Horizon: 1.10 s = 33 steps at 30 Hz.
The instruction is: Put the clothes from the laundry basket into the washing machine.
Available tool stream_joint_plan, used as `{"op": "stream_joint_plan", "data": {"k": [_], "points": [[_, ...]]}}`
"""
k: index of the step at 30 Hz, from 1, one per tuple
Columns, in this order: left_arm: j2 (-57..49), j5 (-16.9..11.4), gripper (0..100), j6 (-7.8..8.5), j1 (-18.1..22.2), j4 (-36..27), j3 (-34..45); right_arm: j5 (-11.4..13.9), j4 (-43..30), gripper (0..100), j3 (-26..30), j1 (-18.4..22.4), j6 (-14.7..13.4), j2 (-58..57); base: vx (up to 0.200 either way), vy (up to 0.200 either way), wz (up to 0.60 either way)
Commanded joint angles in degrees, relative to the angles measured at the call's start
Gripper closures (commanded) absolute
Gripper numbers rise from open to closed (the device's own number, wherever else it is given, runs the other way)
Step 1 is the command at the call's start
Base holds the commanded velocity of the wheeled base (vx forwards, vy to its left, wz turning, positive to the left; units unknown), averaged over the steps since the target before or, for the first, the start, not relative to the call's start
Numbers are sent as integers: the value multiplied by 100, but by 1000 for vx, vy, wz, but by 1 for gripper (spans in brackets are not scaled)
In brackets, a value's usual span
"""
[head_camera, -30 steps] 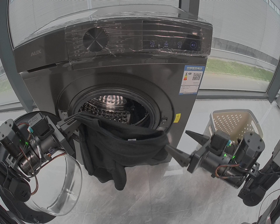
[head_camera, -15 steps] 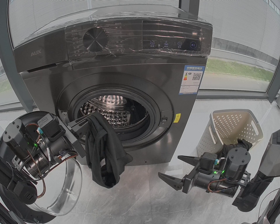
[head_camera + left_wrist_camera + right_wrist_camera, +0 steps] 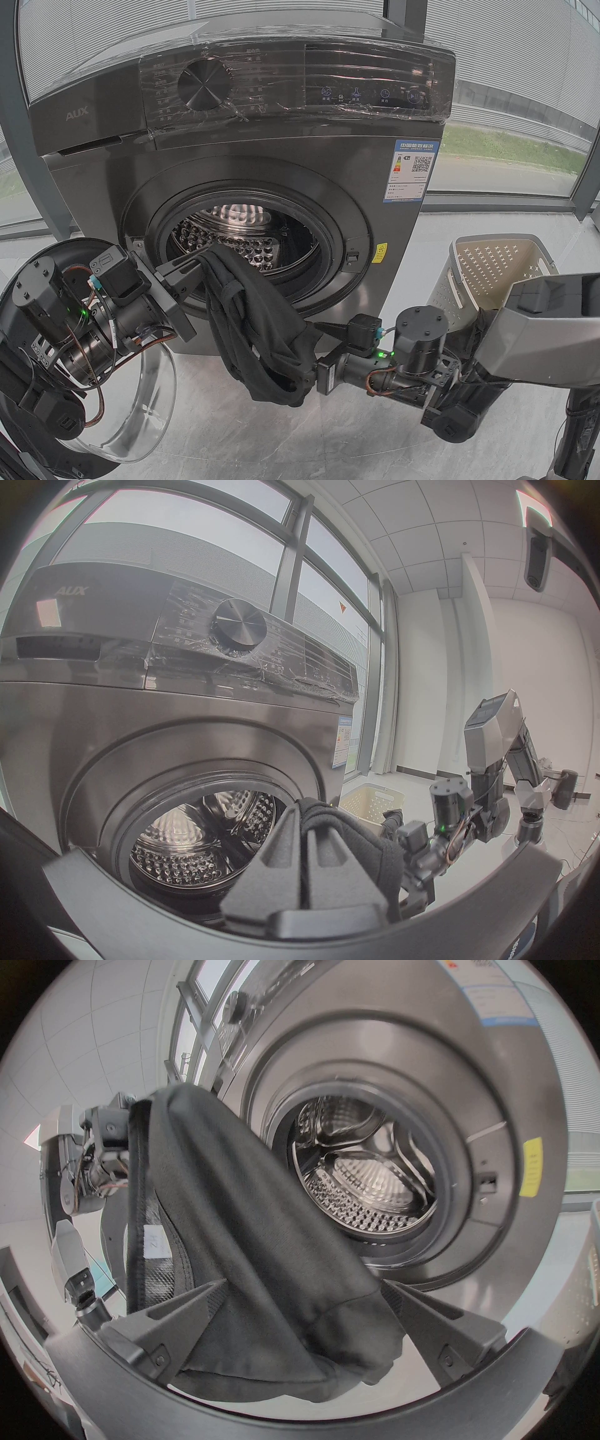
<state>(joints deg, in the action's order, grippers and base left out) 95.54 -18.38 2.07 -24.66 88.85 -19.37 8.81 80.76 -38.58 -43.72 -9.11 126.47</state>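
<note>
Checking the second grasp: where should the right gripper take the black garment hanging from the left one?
Probably the low bunched end of the black garment, coming from the robot's right. The left gripper pinches its top by the washer, so the bottom hangs free, between the open jaws of the right gripper.

black garment (image 3: 256,331) hangs from the left gripper (image 3: 190,270), pinched tight at the lower left rim of the washing machine (image 3: 262,156) opening, with the drum (image 3: 244,234) behind it. right gripper (image 3: 310,359) sits low in front of the machine against the garment's bottom end, fingertips partly hidden by cloth. laundry basket (image 3: 500,265) on the floor right of the machine, glass door (image 3: 125,400) stands open at left.
</note>
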Motion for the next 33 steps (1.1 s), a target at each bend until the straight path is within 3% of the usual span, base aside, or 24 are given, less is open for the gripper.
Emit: {"op": "stream_joint_plan", "data": {"k": [1, 8, 16, 23, 28, 29, 33], "points": [[9, 1, 100, -5, -48, 1, -23, -2, -175, 0, -492, -234, -12, 537, 0, 0, 0], [9, 10, 100, -31, -179, 1, -23, -64, -359, 0, -809, -577, -12, 722, 0, 0, 0], [-62, 10, 100, -49, -294, 10, -23, -284, -456, 0, -1494, -542, 41, 1170, 0, 0, 0], [-281, 10, 100, -304, -417, 1, -40, -583, -439, 0, -2417, -489, 32, 1706, 0, 0, 0], [-316, 10, 100, -418, -355, 1, -58, -785, -368, 0, -2531, -489, 32, 1811, 0, 0, 0], [-299, 19, 100, -418, -338, 1, -49, -820, -359, 100, -2531, -480, 32, 1820, 0, 0, 0], [-167, 1, 100, -304, -21, 1, 91, -1013, -368, 100, -2479, -295, 41, 1750, 0, 0, 0]]}}
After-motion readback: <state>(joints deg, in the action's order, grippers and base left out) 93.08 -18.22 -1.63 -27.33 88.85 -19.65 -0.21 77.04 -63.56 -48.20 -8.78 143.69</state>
